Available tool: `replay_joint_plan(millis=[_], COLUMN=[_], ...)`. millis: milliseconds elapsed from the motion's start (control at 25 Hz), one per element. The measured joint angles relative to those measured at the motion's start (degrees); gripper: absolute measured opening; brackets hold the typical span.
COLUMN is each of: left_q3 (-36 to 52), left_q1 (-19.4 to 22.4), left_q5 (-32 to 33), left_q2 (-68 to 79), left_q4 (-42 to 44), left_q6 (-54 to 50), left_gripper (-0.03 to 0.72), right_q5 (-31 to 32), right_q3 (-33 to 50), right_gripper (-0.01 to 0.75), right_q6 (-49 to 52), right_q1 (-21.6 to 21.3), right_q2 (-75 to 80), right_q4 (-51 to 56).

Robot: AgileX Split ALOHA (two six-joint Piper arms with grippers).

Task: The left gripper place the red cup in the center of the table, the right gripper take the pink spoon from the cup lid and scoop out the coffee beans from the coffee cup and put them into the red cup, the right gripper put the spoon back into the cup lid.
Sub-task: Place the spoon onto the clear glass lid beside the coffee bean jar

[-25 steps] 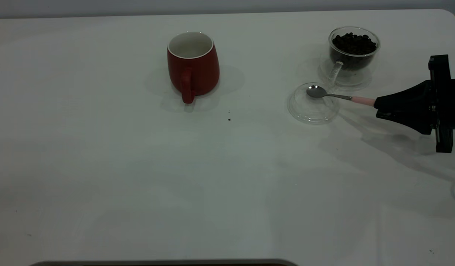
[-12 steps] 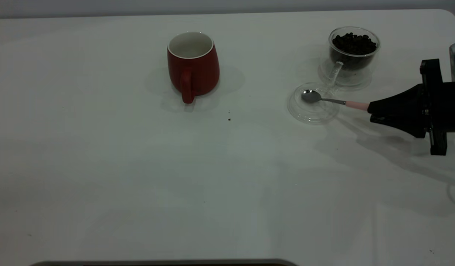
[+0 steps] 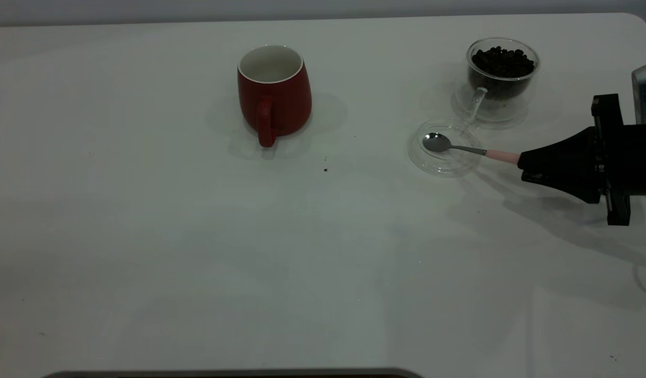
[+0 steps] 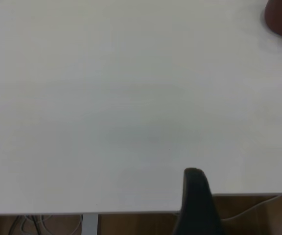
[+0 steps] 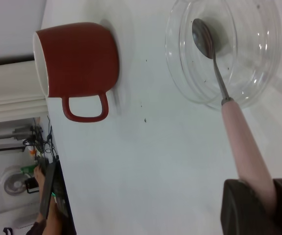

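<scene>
On the left part of the table point(image 3: 144, 236) there is nothing of mine in the exterior view; my left gripper point(image 4: 196, 203) shows only in its own wrist view, as one dark finger above the table's edge, and I cannot tell if it is open or closed. Going to the right, the red cup point(image 3: 274, 94) stands upright near the middle at the far side, with its handle turned to the camera. A few dark specks point(image 3: 325, 169) lie on the bare surface between the cup and the cup lid point(image 3: 444, 153). The lid lies flat, just in front of the coffee cup point(image 3: 498, 79), which holds the coffee beans point(image 3: 502, 61). The spoon point(image 3: 467, 149) has its metal bowl in the lid, and its neck crosses the rim. My right gripper point(image 3: 527, 165) is closed tightly on the end of the pink handle, low above the table near the right edge.
</scene>
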Motion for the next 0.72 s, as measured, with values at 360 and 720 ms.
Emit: replay_joint_plan(millis=[360, 720], left_q3=[0.0, 0.0], left_q1=[0.0, 0.0], left_q5=[0.0, 0.0], left_q2=[0.0, 0.0], left_q4=[0.0, 0.0], left_q6=[0.0, 0.0], left_gripper=[0.569, 0.569], right_q5=[0.0, 0.0], right_q3=[-0.2, -0.7], right_gripper=[0.136, 0.315], right_q6=[-1.1, -2.0], right_q1=[0.0, 0.0], right_q2=[0.0, 0.0], right_q4=[0.0, 0.0])
